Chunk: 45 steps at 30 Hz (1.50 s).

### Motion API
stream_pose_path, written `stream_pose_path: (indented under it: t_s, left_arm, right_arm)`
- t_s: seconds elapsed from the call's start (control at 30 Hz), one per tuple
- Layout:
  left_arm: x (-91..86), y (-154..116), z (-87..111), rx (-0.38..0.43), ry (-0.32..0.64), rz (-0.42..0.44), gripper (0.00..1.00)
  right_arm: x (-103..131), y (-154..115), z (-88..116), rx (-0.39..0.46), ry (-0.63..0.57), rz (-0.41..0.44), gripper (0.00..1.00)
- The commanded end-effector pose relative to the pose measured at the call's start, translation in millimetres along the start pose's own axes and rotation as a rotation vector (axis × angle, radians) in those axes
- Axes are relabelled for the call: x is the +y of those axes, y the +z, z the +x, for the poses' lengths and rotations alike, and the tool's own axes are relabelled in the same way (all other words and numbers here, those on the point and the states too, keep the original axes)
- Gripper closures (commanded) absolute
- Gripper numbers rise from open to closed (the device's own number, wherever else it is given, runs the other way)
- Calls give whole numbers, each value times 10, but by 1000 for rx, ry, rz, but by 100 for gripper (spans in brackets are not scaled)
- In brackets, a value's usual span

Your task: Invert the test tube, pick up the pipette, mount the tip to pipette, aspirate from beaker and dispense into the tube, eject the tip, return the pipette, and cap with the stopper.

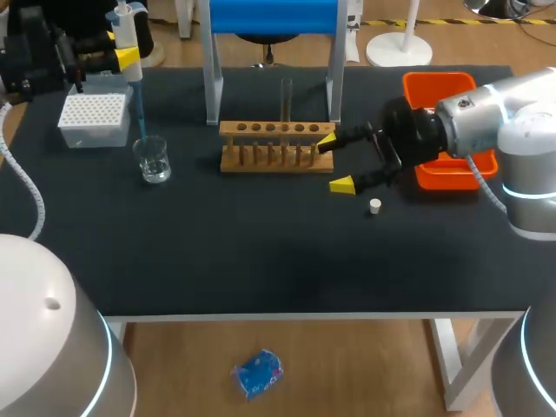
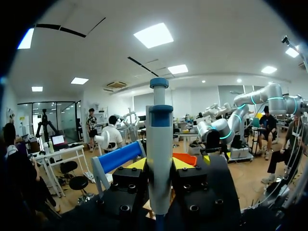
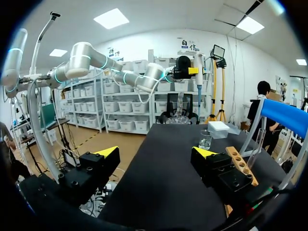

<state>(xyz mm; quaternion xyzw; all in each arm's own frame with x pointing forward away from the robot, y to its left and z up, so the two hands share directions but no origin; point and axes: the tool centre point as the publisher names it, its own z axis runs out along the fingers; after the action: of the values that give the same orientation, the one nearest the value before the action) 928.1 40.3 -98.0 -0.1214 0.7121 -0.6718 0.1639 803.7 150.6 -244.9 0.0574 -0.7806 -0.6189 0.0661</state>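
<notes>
My left gripper is shut on the grey and blue pipette at the back left, holding it upright. Its mounted tip points down at the glass beaker and ends near the rim. In the left wrist view the pipette stands between the yellow fingertips. A test tube stands in the wooden rack at mid-table. My right gripper is open at the rack's right end, holding nothing. The small white stopper lies on the table just right of it.
The white tip box sits at the back left, behind the beaker. An orange bin is at the back right under my right arm. The blue-topped pipette stand rises behind the rack. The right wrist view shows the beaker and rack ahead.
</notes>
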Motion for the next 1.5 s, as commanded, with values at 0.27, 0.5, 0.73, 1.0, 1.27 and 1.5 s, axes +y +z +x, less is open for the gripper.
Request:
stream_pose_path:
  t_s: [0.27, 0.5, 0.73, 1.0, 1.27, 1.5]
  left_arm:
    - [125, 14, -148, 22, -21, 53, 100]
    - [217, 20, -293, 31, -13, 72, 100]
    - [355, 17, -404, 28, -13, 68, 100]
    - [493, 26, -482, 30, 7, 63, 100]
    - [643, 17, -531, 19, -8, 57, 100]
    - [766, 67, -548, 23, -17, 42, 100]
  right_arm:
    - [5, -12, 3, 1, 0, 2, 0]
    - [5, -12, 3, 1, 0, 2, 0]
    - [5, -12, 3, 1, 0, 2, 0]
    - [5, -12, 3, 1, 0, 2, 0]
    - [5, -12, 3, 1, 0, 2, 0]
    - [5, -12, 3, 1, 0, 2, 0]
